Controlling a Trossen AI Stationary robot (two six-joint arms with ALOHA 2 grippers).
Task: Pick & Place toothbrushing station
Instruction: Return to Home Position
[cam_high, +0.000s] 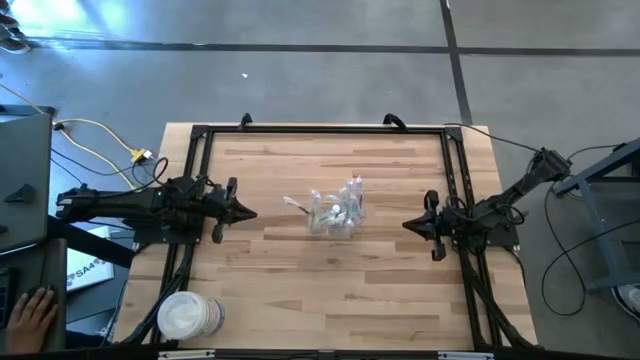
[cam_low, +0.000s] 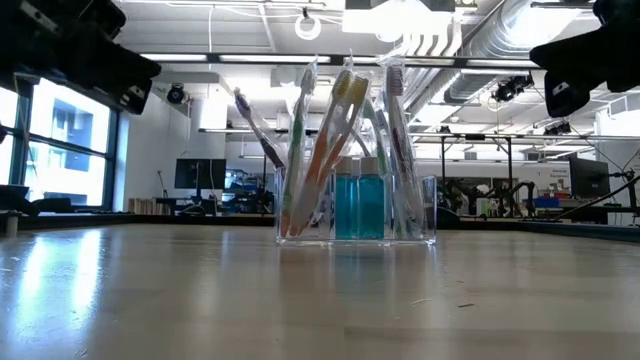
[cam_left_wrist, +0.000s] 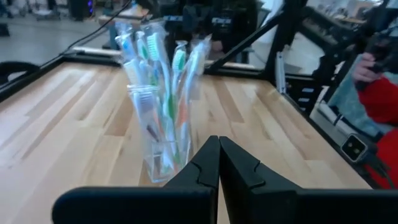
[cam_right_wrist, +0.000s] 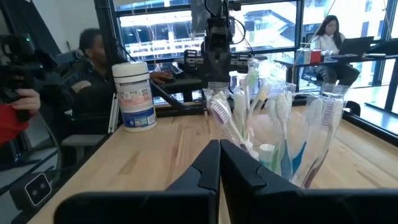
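Pale wooden planks form the table (cam_high: 300, 290) that carries the station, and an open workshop shows beyond it. We find the transparent container (cam_high: 335, 212) standing upright near the table's centre. It is directly ahead of both end effectors, between them and well apart from each. It holds the wrapped toothbrushes (cam_low: 330, 140), which lean outward above its rim, and two small bottles of blue liquid (cam_low: 358, 205) seen through its wall. We see no toothbrush lying loose on the table. The left gripper (cam_high: 250, 213) points at the container from one side, and its fingers (cam_left_wrist: 208, 168) are pressed together with nothing between them. The right gripper (cam_high: 407, 225) faces the container from the opposite side, its fingers (cam_right_wrist: 208, 165) likewise pressed together and empty. Both hang clear of the table top. A white tub (cam_high: 190, 317) stands behind and off to one side of the left gripper, near the table edge. A person's hand (cam_high: 30, 315) rests off the table beyond it. We judge the placing complete and the step in hand to be the return to the rest pose, which looks nearly or fully reached. To do it well, keep the fingers closed and draw each arm straight back along its own axis, away from the container. Hold height above the brush tips, avoid any sideways sweep toward the leaning handles, and stop both arms level and symmetric.
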